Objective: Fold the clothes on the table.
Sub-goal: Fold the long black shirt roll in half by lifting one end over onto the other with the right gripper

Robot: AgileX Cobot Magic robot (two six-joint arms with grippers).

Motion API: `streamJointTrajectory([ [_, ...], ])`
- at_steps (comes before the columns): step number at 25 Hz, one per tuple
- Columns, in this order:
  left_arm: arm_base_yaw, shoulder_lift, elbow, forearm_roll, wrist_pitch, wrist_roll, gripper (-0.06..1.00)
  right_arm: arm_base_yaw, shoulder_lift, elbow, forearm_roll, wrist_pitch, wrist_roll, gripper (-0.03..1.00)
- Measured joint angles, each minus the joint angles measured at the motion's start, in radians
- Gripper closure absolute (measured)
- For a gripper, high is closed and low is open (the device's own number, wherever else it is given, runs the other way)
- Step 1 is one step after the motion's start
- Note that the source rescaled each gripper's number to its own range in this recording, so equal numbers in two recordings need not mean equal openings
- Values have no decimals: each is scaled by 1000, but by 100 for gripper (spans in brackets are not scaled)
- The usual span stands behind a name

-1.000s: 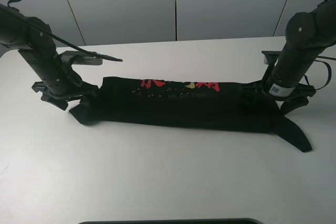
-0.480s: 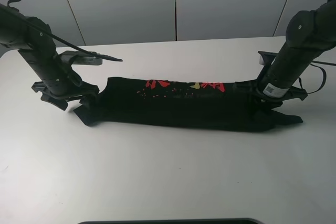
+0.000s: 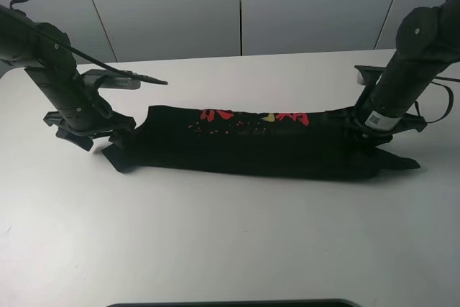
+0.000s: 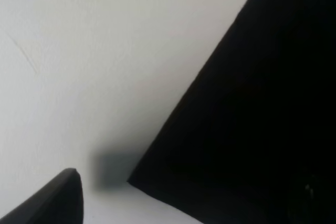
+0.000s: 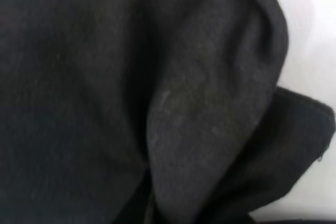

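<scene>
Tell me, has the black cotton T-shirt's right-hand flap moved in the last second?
Yes. The T-shirt's flap swung away from the white table's near edge, toward the right gripper.

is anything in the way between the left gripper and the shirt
Nothing visible. The left gripper sits open at the left end of the shirt, and only white table shows around them.

There is one black T-shirt [image 3: 251, 147] and one white table [image 3: 215, 242]. Two black robot arms stand over them, the left arm [image 3: 61, 80] and the right arm [image 3: 406, 70]. Each carries one gripper, making two: the left gripper [image 3: 113, 140] and the right gripper [image 3: 361, 133].
</scene>
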Motion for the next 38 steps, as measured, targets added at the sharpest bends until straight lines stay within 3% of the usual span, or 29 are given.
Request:
streamJointTrajectory([
  [11,0,-36,-46,0,35,10,-5,-139,-109,-91,-129,206,11,84],
  [20,0,-36,-51,5,44,14,-5,-178,-138,-141,-134,307,-29,84],
  [28,0,-36,-51,7,44,14,-5,-138,-169,-195,123,397,-199,84],
  [34,0,-36,-51,7,44,17,-5,-30,-202,-246,245,448,-212,84],
  [38,0,-36,-51,7,44,21,-5,10,-202,-276,398,436,-216,84],
])
